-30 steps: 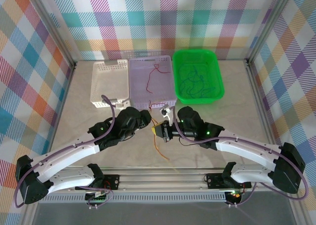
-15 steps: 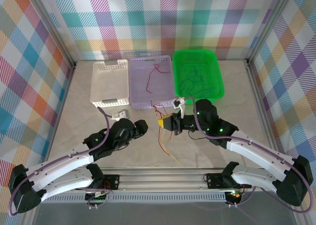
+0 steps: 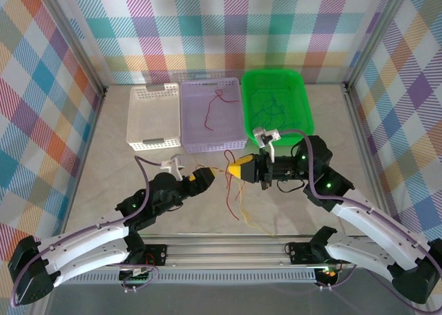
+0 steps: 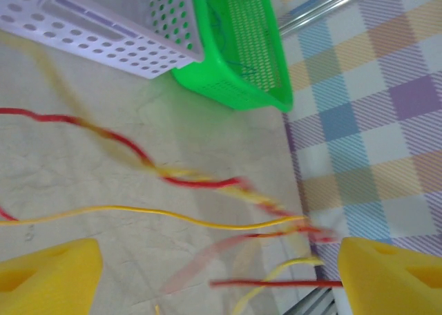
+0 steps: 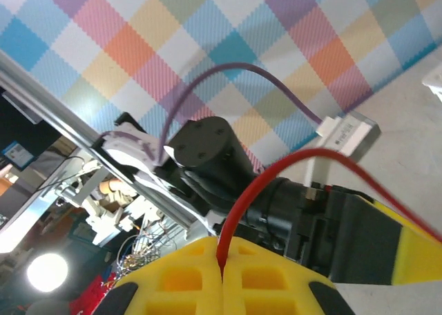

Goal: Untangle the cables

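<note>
Dangling from right gripper (image 3: 237, 170) — cables (image 3: 233, 195)

The walls (image 3: 207, 25) are covered in cloth with bright squares of pink, blue, orange and green. Shiny metal posts (image 3: 77, 45) stand in the corners. The table top (image 3: 114, 149) is pale and smooth like stone.
</note>
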Tool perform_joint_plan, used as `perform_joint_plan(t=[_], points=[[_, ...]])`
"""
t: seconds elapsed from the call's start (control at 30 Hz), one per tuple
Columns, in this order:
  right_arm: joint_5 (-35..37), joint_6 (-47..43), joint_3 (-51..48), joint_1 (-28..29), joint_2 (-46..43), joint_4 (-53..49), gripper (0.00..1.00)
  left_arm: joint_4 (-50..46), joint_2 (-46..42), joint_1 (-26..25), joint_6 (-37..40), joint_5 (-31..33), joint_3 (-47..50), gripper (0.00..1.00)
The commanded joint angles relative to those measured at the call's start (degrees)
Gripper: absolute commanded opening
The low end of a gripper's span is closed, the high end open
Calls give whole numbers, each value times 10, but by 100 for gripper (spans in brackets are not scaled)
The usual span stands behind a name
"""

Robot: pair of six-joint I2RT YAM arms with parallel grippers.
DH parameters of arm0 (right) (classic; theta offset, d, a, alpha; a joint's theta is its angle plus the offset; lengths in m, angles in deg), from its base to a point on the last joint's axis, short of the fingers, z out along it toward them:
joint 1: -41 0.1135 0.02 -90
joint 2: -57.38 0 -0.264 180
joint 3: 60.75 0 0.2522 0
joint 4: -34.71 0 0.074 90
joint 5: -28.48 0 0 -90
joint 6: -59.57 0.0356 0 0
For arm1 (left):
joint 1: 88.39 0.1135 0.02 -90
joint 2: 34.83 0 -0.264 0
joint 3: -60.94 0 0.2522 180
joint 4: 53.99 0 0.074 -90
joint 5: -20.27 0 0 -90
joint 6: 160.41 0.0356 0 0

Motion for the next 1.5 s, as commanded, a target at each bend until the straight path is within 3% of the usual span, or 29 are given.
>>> perform_joint_plan(t=[0.0, 0.37, 0.63, 1.0, 1.2, 1.47], points=[[-23, -10, 14, -9, -9, -6, 0, 49, 3, 6, -10, 2, 8, 90], [-7, -20, 66, -61, -2, -65, 0, 25, 68, 6, -22, 0, -14, 85], [39, -49, 178, -95, 76, -168, 0, -47, -16, 6, -5, 28, 9, 76], [28, -12, 361, -160, 338, -220, 0, -278, -181, 5, 45, 84, -9, 81], [-11, 13, 502, -177, 498, -219, 0, -337, -229, 6, 46, 100, 0, 83], [8, 9, 706, -185, 688, -315, 0, -371, -261, 5, 40, 112, 11, 84]])
